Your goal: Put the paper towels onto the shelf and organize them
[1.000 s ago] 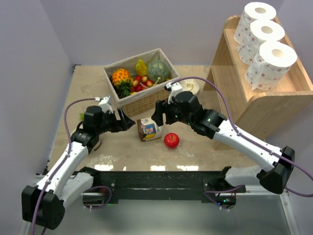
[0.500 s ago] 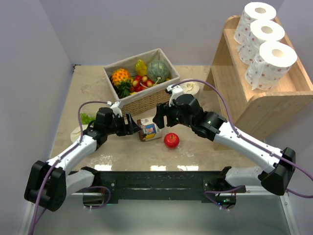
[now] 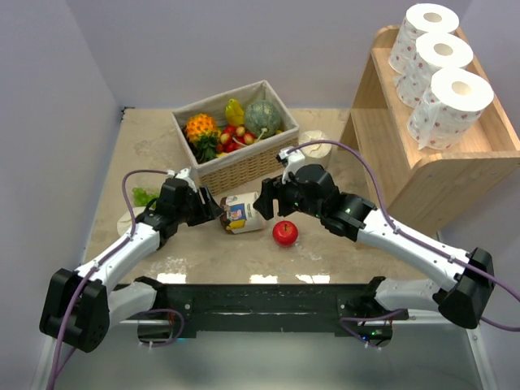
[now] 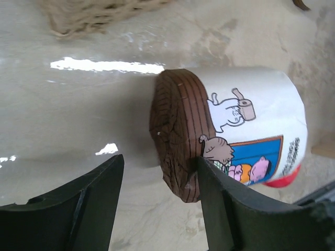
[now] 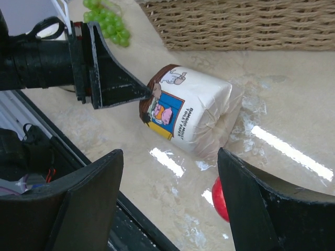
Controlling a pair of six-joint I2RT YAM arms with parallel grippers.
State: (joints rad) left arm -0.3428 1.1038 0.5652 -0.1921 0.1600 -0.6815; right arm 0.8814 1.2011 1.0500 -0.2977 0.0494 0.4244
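The left arm has dipped lower. The left fingers (image 3: 214, 213) now stand apart astride the brown end of the printed-label pack (image 3: 242, 213), which lies on its side on the table (image 3: 154, 138) before the basket (image 3: 236, 166). The right fingers (image 3: 265, 199) hover wide apart at its other end. Far right, three paper towels (image 3: 441, 53) line the top of the shelf (image 3: 422, 175).

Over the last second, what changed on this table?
The left gripper came down to the wrapped toilet paper pack, its jaws narrowing around the brown end, not yet clamped; the pack turned slightly. The right gripper dipped toward it, jaws open. Unmoved: red apple, fruit basket, three rolls on the shelf.
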